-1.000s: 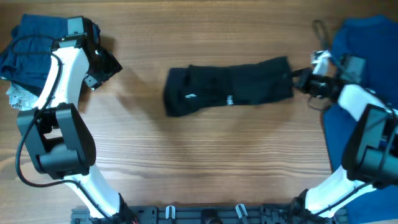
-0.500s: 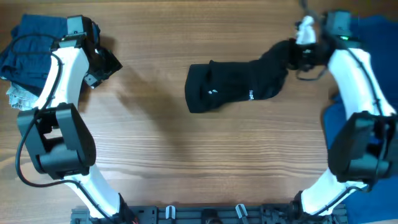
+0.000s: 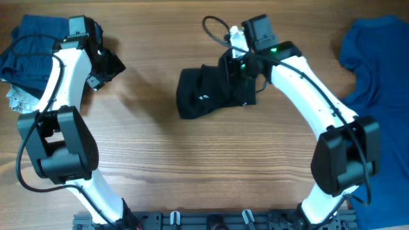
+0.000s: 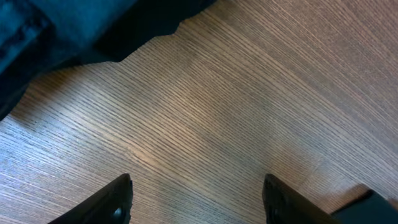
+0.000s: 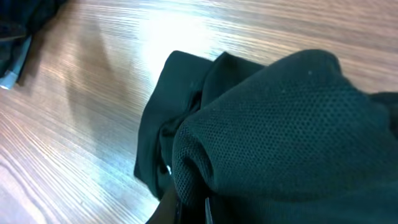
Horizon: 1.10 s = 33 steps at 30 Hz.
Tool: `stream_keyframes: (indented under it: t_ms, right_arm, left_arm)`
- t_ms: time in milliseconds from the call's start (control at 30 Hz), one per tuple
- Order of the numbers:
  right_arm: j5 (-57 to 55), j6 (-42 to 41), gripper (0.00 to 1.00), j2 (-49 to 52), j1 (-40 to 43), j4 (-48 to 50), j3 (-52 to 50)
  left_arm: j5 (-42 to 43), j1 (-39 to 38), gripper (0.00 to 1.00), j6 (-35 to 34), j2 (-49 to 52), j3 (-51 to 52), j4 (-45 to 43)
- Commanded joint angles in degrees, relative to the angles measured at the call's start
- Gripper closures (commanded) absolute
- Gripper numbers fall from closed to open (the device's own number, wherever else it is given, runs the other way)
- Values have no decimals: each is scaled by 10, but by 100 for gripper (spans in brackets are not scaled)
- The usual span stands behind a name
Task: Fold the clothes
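Fold step, black shirt (image 3: 208, 96). The garment is lying near the middle of the table (image 3: 192, 166), bunched into a short dark bundle with small white marks showing on its left part. Your right gripper (image 3: 238, 67) is clenching the shirt's right end and holding it doubled over the rest of the bundle. In the right wrist view the mesh cloth is filling most of the picture, heaped close against the camera. Your left gripper (image 3: 105, 64) is standing released with nothing between its fingers, hovering over bare wood just beside the navy pile (image 3: 25, 45) at the far left corner. Further off, royal-blue shirt (image 3: 377, 70) is lying spread at the right edge, well apart from the work and not yet folded.

Judgement: you are sitting mid-way through an end-over-end fold, with the held end lapping over but not yet laid down. The next move is calling for lowering that end flat onto the left part so the edges are meeting, then letting go without dragging the top layer along. The cloth is looking lumpy rather than flat, so it is likely needing a smoothing pass. The free left gripper is looking well placed to come across and pin the far end.
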<state>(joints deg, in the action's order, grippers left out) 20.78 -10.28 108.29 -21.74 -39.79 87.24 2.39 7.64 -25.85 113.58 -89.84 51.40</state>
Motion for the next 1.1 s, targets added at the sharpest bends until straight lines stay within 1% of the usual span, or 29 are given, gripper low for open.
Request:
stream_keyframes:
  t_ms: [0, 33, 67, 100, 167, 200, 233, 300, 367, 533, 567, 600, 633, 667, 700, 733, 767, 800, 867, 900, 933, 1000, 1067]
  right_arm:
    - [-4, -3, 96, 43, -32, 32, 12]
    - [18, -4, 96, 57, -45, 47, 12]
    - [22, -4, 96, 61, -57, 54, 12]
    - [17, -4, 96, 61, -67, 57, 12]
    - [0, -10, 96, 61, -82, 50, 12]
    - [-14, -18, 96, 61, -87, 43, 12]
    - [-16, -17, 96, 61, -91, 42, 12]
    - [-20, -19, 96, 62, -95, 48, 12]
    - [-39, -19, 96, 68, -99, 53, 12]
    - [-32, -42, 95, 98, -118, 74, 12]
    - [-21, -47, 90, 100, -123, 80, 12]
    - [-2, -49, 76, 102, -129, 90, 12]
    - [23, -49, 55, 102, -138, 102, 12]
    - [46, -45, 39, 102, -146, 110, 12]
    - [64, -24, 21, 102, -150, 115, 12]
    - [67, -4, 6, 98, -149, 115, 13]
    - [67, 9, 1, 90, -143, 114, 15]
    - [67, 13, 1, 80, -136, 111, 18]
    - [67, 13, 1, 31, -104, 102, 25]
    - [62, 10, 1, 0, -80, 97, 26]
    - [48, -7, 1, -36, -47, 80, 26]
    - [43, -12, 1, -76, 6, 42, 25]
    - [43, -10, 1, -88, 60, -3, 25]
  left_arm:
    - [-3, 5, 34, 1, -2, -2, -1]
    - [-3, 5, 34, 1, -2, -2, -1]
    - [4, 4, 41, 1, -2, -2, -1]
    - [20, 2, 54, 1, -1, -2, -3]
    - [27, -1, 76, 1, -1, -2, -10]
    - [27, -2, 85, 0, -1, -2, -14]
    - [27, -2, 87, 0, -1, -2, -15]
    - [27, -3, 87, 0, -1, -2, -14]
    - [31, -7, 86, 0, -1, -2, -15]
    - [31, -20, 83, -2, -1, -2, -15]
    - [31, -22, 83, -2, -1, -2, -15]
    - [31, -23, 82, -2, -1, -2, -15]
    - [31, -26, 81, -2, -1, -2, -14]
    - [32, -29, 80, -2, -1, -2, -14]
    - [37, -33, 77, -2, -1, -2, -14]
    - [49, -35, 73, -1, -1, -2, -14]
    - [59, -37, 63, -1, -1, -2, -14]
    - [72, -37, 59, -1, -1, -2, -14]
    - [124, -37, 57, 5, -1, -2, -17]
    - [200, -38, 56, 30, -1, -2, -29]
    - [250, -41, 53, 38, -1, -2, -39]
    - [304, -49, 34, 81, -1, -2, -47]
    - [317, -69, 27, 119, 2, -2, -47]
